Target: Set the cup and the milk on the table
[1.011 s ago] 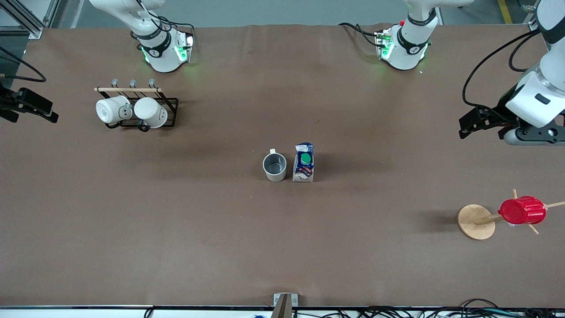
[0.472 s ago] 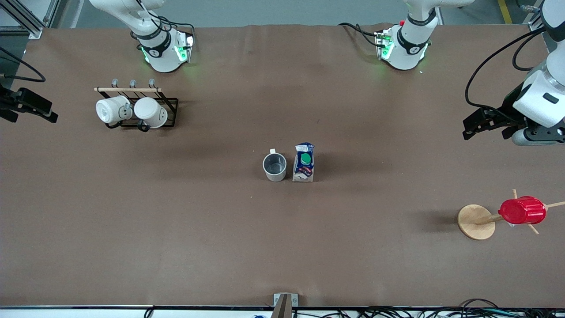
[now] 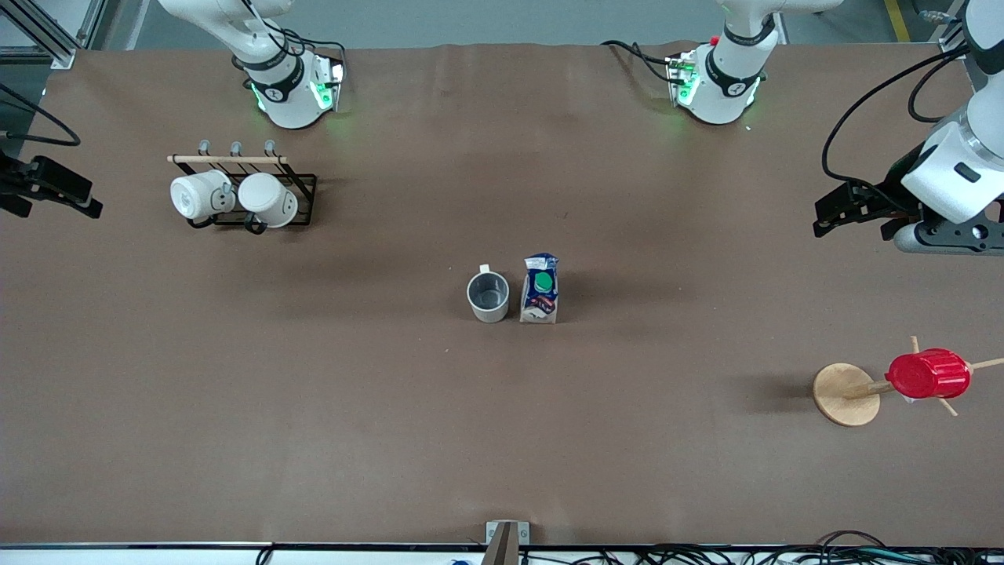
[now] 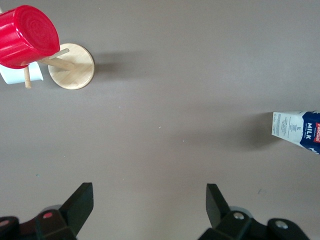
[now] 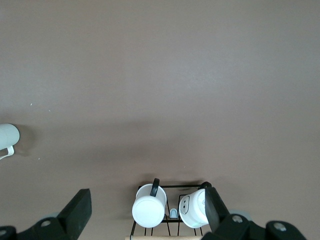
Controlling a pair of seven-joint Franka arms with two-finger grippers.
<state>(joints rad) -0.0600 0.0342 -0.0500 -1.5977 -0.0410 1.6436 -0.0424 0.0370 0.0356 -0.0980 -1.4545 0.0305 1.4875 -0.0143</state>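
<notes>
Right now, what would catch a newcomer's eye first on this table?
Probably the red cup hung on a wooden peg stand at the left arm's end of the table. Next, the cup and milk standing side by side mid-table, with both open grippers, left and right, hanging empty over the table's ends.

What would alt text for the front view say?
A cup and a milk carton stand side by side mid-table. The open left gripper and open right gripper hang at the table's two ends.
</notes>
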